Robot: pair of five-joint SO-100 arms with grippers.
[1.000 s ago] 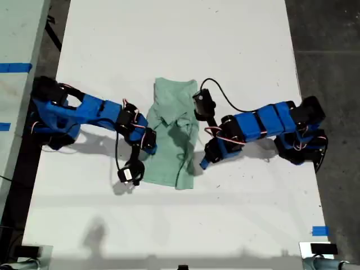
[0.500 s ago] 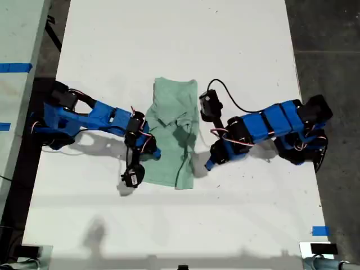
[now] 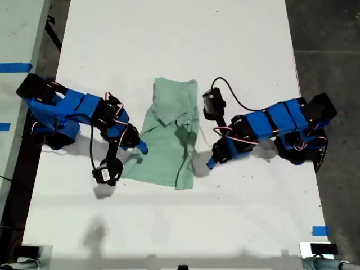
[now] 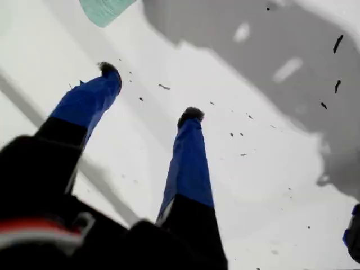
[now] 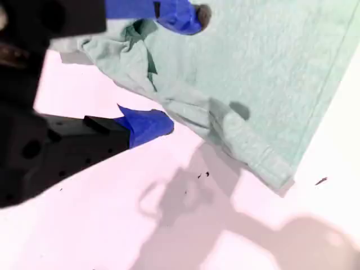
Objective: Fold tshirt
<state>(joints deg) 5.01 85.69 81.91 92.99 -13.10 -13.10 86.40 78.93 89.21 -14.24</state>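
Though spread and empty, fingers of my first gripper (image 4: 149, 93), my second gripper (image 5: 181, 68); tshirt (image 3: 169, 140) corner dragged toward exterior view's left.

Illumination is bright and even. The white tabletop (image 3: 180, 45) is near overexposure. Arm shadows fall soft, toward 6 o'clock. Both wrist views are blurred close-up.

**Around the work surface**

A long white table (image 3: 169, 45) filled most of the exterior view. Small dark specks (image 4: 242, 135) dotted its surface in the first wrist view. A strip of blue tape (image 3: 319, 230) lay near the table's lower corner at the exterior view's right. Dark grey floor (image 3: 326, 34) showed beyond that side. At the exterior view's left stood a pale surface (image 3: 19, 39) carrying blue tape (image 3: 14, 67).
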